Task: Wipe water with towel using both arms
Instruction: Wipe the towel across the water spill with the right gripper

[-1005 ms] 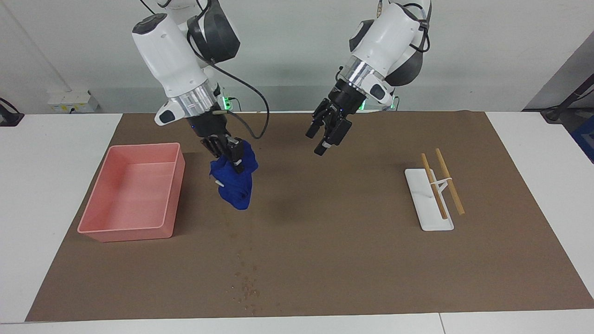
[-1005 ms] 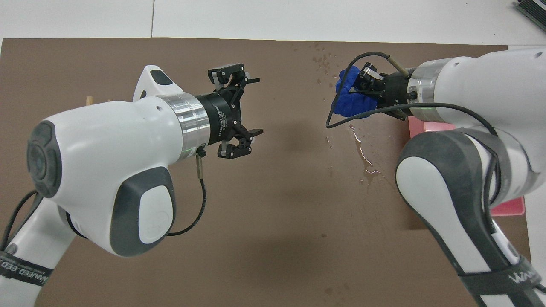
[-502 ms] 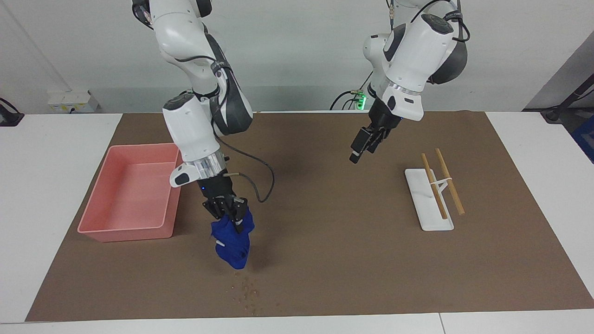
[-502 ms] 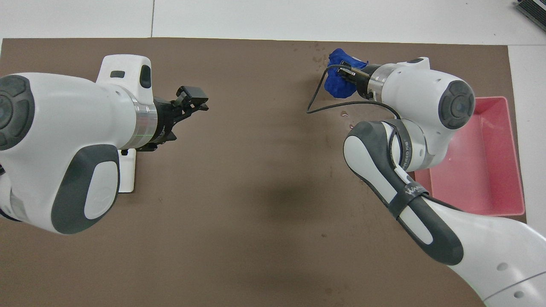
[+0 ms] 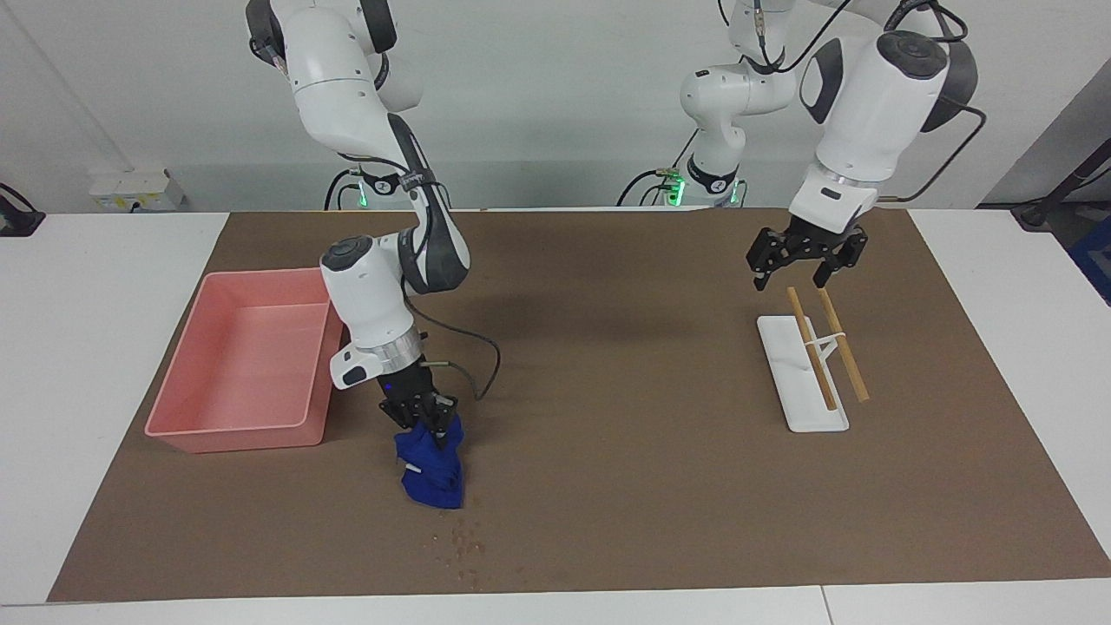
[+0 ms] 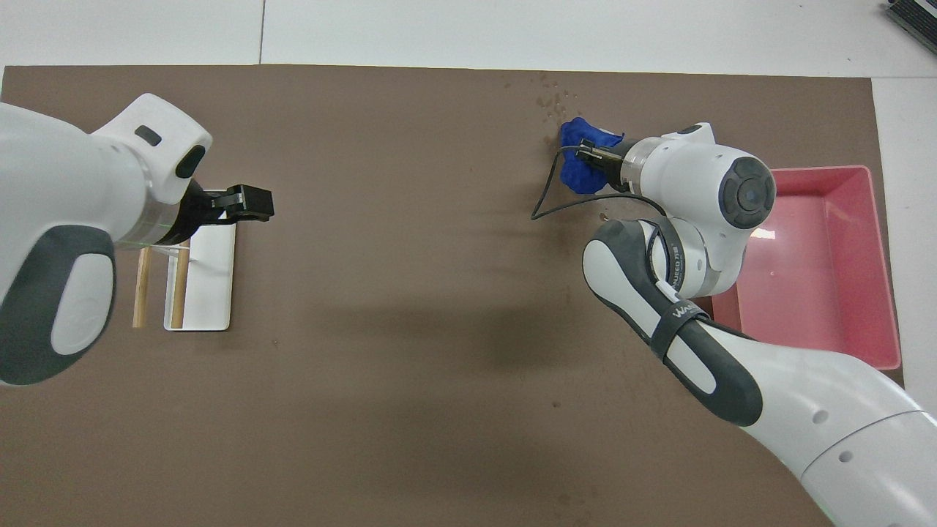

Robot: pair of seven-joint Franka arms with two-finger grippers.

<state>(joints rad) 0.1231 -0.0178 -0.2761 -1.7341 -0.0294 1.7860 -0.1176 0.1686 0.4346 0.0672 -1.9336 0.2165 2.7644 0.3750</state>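
Right gripper (image 5: 423, 423): jaws clamped on the towel (image 5: 431, 473), pressed onto the brown mat (image 5: 625, 486) beside the pink bin (image 5: 239, 430), just short of the water (image 5: 460, 547) specks. Left gripper (image 5: 805, 266): jaws spread wide, empty, over the white tray (image 5: 785, 347) with sticks.
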